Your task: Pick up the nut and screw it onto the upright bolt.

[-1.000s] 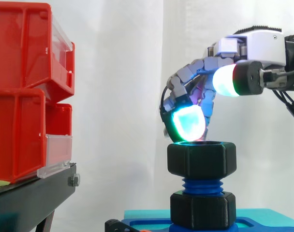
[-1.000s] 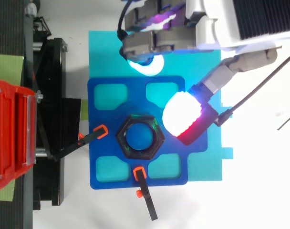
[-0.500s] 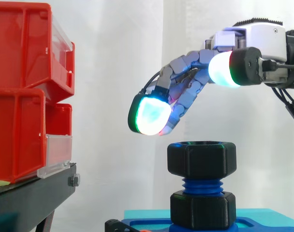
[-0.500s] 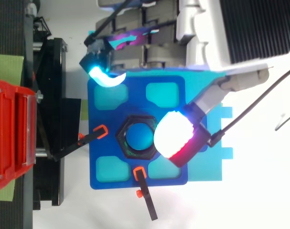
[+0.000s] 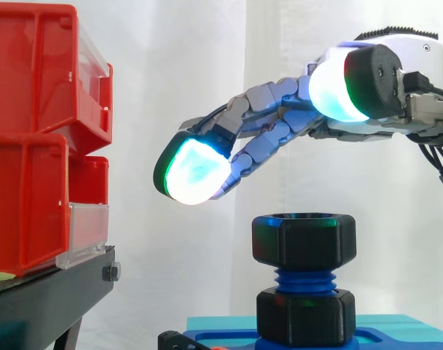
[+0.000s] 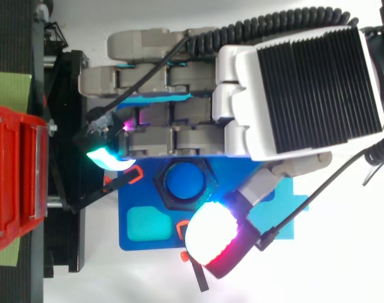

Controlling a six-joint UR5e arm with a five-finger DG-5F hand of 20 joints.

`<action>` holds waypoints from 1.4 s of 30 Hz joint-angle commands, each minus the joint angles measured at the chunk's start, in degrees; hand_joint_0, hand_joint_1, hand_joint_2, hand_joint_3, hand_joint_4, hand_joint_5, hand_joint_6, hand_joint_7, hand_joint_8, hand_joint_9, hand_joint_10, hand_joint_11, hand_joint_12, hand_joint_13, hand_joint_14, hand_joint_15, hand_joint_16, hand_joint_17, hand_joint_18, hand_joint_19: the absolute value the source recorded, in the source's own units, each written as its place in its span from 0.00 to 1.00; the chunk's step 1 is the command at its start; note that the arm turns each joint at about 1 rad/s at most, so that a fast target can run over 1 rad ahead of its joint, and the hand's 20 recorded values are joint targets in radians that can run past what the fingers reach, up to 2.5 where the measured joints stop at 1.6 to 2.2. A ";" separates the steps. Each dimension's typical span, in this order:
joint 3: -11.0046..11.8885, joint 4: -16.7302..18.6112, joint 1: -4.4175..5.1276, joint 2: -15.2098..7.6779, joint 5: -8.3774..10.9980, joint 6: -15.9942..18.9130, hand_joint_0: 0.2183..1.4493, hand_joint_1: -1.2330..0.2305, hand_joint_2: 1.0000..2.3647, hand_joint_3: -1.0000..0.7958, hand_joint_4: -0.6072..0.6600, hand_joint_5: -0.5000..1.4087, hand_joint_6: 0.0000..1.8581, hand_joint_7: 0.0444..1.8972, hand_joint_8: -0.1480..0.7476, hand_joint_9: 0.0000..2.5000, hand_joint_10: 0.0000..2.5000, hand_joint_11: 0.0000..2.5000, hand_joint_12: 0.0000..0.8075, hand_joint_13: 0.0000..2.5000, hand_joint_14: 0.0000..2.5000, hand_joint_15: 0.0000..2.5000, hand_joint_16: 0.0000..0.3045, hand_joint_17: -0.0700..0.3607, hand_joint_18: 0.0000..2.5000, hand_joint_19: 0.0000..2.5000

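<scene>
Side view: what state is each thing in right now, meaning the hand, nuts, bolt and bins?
Hand: open, stretched out, holding nothing.
Bolt: upright, blue thread partly bare.
Upper nut: on the bolt's top, clear of the hand.
Lower nut: at the bolt's foot.
Red bins: stacked on the black stand.

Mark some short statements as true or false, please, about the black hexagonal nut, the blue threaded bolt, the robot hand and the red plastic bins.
1. The black hexagonal nut sits on top of the upright blue threaded bolt. True.
2. The hand grips this nut with curled fingers. False: its fingers are stretched out above the nut and do not touch it.
3. Bare blue thread shows between this nut and a second black nut lower on the bolt. True.
4. In the side view, the red plastic bins stand to the right of the bolt. False: they stand to its left.
</scene>
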 commanded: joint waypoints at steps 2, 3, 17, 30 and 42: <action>-0.02 -0.50 0.70 0.00 0.57 -0.10 0.22 0.85 0.00 0.28 0.61 0.22 0.27 0.37 0.38 0.15 0.00 0.00 0.39 0.03 0.00 0.00 0.13 0.37 0.00 0.00; -0.02 -0.68 0.79 0.00 0.66 -0.10 0.22 0.84 0.00 0.28 0.62 0.22 0.27 0.37 0.38 0.15 0.00 0.00 0.39 0.04 0.00 0.00 0.13 0.37 0.00 0.00; -1.43 -3.05 1.84 0.00 0.66 -0.10 0.22 0.83 0.00 0.28 0.68 0.21 0.27 0.54 0.42 0.15 0.00 0.00 0.41 0.05 0.00 0.00 0.13 0.36 0.00 0.00; -1.69 -3.05 1.84 0.00 0.57 -0.01 0.23 0.81 0.00 0.28 0.67 0.22 0.27 0.63 0.44 0.16 0.00 0.00 0.41 0.06 0.00 0.00 0.13 0.36 0.00 0.00; -1.69 -2.79 0.61 0.00 -1.01 -0.27 0.24 0.76 0.00 0.28 0.65 0.23 0.27 0.76 0.47 0.21 0.00 0.00 0.38 0.12 0.00 0.00 0.11 0.34 0.00 0.00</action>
